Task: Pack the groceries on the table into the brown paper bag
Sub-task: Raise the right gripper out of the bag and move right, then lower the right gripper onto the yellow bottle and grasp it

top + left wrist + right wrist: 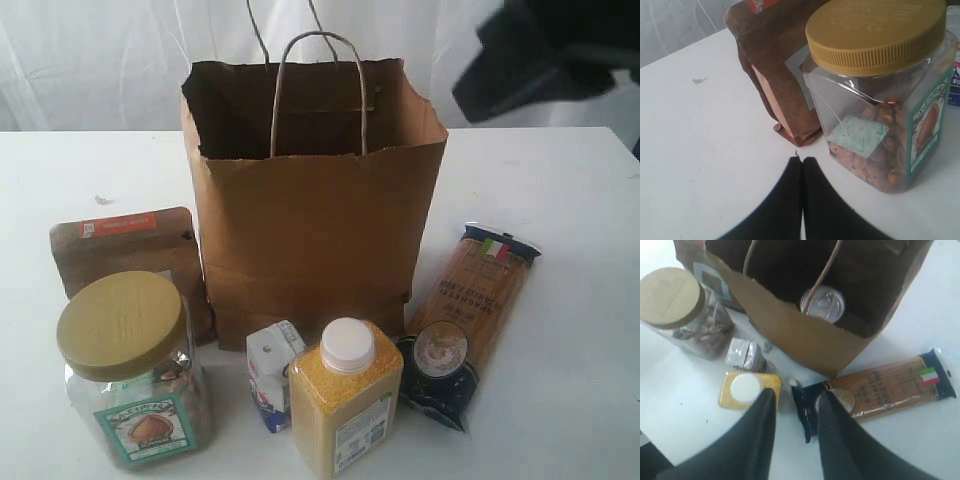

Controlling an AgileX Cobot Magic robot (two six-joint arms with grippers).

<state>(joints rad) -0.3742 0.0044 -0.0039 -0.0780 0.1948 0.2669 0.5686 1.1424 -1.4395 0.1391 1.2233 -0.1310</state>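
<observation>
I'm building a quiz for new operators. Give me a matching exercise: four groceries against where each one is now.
Things:
1 nut jar
2 spaghetti pack
3 metal-lidded jar
4 small carton

Places:
a inside the paper bag
b lying flat, right of the bag in the exterior view
c between nut jar and yellow bottle
d standing in front of the kraft pouch

Pairs: 1-d, 2-b, 3-a, 4-c

The left gripper (801,161) sits low, its two dark fingers pressed flat together with nothing between them. The right gripper (796,395) points downward from high up, fingers parted around an empty gap. The right arm (545,55) shows blurred at the far right.
</observation>
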